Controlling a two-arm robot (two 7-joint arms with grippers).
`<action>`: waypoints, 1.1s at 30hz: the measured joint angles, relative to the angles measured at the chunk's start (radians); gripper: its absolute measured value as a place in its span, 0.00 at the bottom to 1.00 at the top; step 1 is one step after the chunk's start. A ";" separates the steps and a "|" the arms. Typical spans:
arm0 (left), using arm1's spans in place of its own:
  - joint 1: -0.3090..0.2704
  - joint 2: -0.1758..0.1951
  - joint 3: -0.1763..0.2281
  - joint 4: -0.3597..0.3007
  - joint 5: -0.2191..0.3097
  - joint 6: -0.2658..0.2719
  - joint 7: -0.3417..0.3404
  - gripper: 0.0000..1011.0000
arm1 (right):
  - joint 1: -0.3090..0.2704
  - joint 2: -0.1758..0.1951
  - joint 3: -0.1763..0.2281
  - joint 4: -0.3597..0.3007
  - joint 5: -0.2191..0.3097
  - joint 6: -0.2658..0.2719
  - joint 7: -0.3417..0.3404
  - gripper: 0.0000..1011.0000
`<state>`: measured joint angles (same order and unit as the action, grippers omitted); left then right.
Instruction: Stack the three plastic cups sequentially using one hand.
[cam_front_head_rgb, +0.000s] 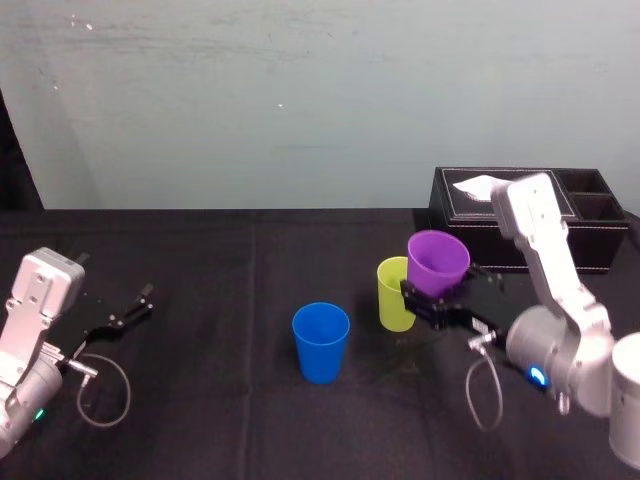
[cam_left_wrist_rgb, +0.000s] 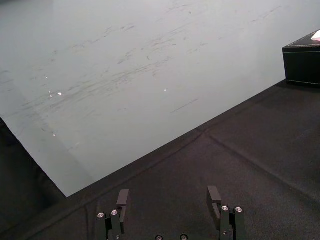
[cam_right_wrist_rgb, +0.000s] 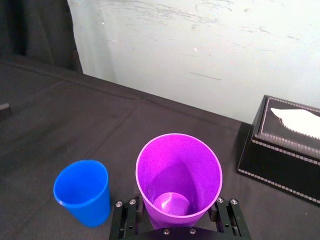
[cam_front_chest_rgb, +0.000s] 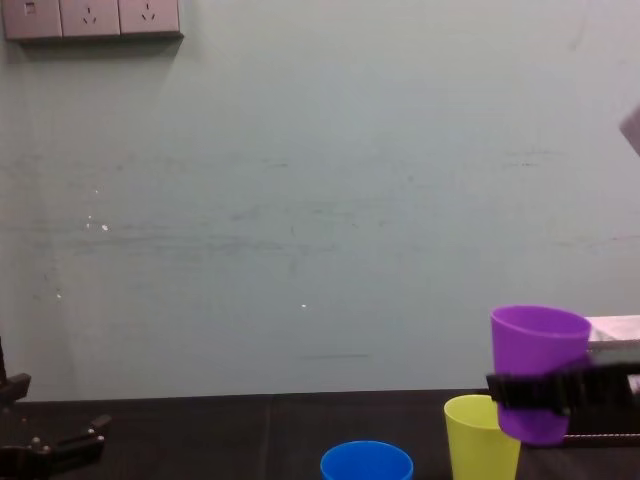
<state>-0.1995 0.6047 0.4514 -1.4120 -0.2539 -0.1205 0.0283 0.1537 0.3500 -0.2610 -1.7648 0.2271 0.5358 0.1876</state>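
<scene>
Head view: right gripper (cam_front_head_rgb: 427, 299) holds empty purple cup (cam_front_head_rgb: 438, 258).

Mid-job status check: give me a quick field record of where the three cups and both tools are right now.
yellow-green plastic cup: upright on the black table, free
blue plastic cup: upright on the table, apart, left of the yellow-green one
purple plastic cup: upright, lifted off the table, close on the yellow-green cup's right, not nested
right tool: shut on the purple plastic cup's lower wall
left tool: open, empty, low at the table's left
stacked so far: none
black leather tissue box: back right of the table
</scene>
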 joint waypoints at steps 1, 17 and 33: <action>0.000 0.000 0.000 0.000 0.000 0.000 0.000 0.99 | 0.000 0.000 0.000 0.000 0.000 0.000 0.000 0.70; 0.000 0.000 0.000 0.000 0.000 0.000 0.000 0.99 | 0.209 -0.085 -0.031 0.162 -0.042 0.119 0.030 0.70; 0.000 0.000 0.000 0.000 0.000 0.000 0.000 0.99 | 0.259 -0.138 -0.029 0.298 -0.095 0.057 0.022 0.70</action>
<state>-0.1995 0.6047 0.4514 -1.4120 -0.2539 -0.1205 0.0283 0.4124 0.2122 -0.2904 -1.4664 0.1326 0.5927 0.2099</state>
